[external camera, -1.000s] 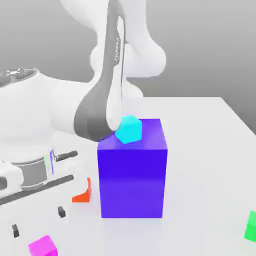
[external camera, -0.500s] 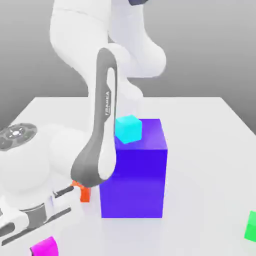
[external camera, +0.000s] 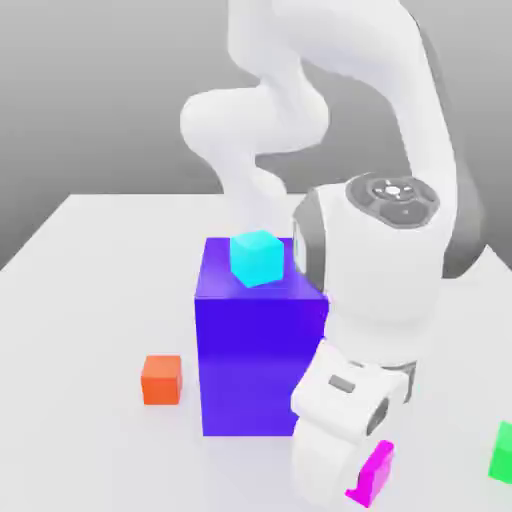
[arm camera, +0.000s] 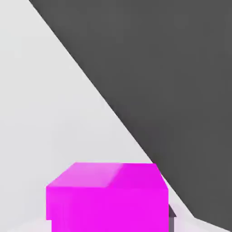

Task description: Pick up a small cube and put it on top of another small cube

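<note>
A plain white bench (external camera: 90,300) fills the lower half of the exterior view, its far edge running level across the middle of the frame and its left edge slanting down toward the lower left. Behind it stands a bare grey backdrop (external camera: 90,90), paler toward the top and darker near the bench. The light is soft and even, with faint shadows.

White arm arching from the rear of the bench down toward its front edge, the wrist turned downward. The gripper (external camera: 368,478) hangs low near that front edge, at the exterior view's right, its jaws closed on the small cube (arm camera: 108,197).
</note>
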